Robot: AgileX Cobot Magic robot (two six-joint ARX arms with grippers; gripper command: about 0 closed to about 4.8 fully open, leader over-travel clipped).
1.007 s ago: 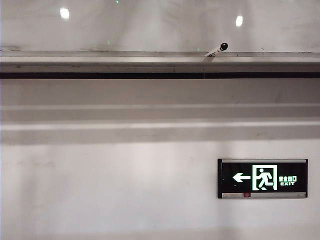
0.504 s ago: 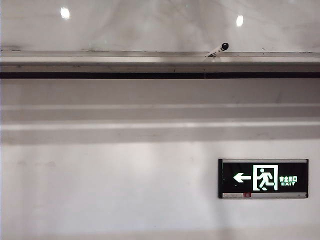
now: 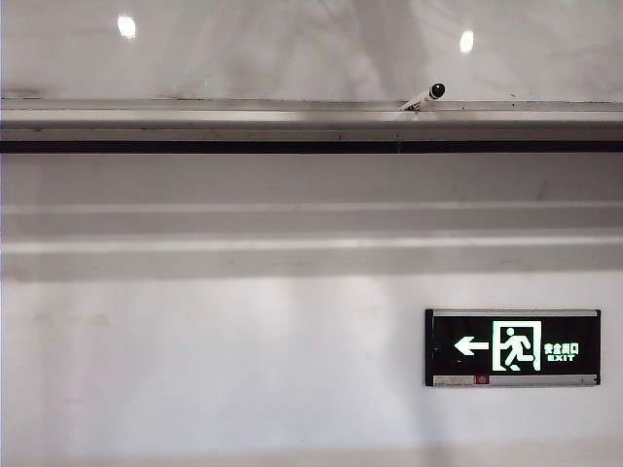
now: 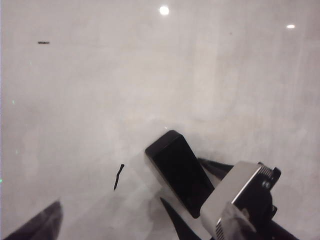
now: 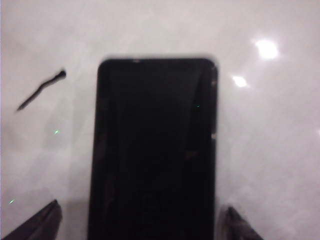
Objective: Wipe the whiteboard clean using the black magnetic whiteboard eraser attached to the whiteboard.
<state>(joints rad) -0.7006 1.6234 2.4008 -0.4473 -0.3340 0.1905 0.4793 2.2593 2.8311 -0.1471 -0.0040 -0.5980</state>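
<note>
The black magnetic whiteboard eraser [image 5: 152,150] sticks flat on the glossy whiteboard [image 5: 270,140]. My right gripper [image 5: 141,212] is open and straddles it, one dark fingertip on each side with a strip of white board between fingertip and eraser. In the left wrist view the eraser [image 4: 180,172] lies beside the right arm's white wrist housing [image 4: 240,195]. My left gripper [image 4: 107,215] is open over bare board [image 4: 100,90], near the eraser and holding nothing. A short black pen stroke [image 4: 118,176] marks the board beside the eraser. The exterior view shows neither gripper, only the board's lower strip [image 3: 292,49].
A silver ledge [image 3: 195,115] runs under the board with a white black-capped marker [image 3: 422,96] lying on it. Below, on the matte wall, hangs a lit exit sign [image 3: 512,347]. A second small dark mark [image 4: 43,42] sits far across the board.
In the exterior view only the faint reflections in the board have shifted. The marker, the ledge and the sign have stayed put.
</note>
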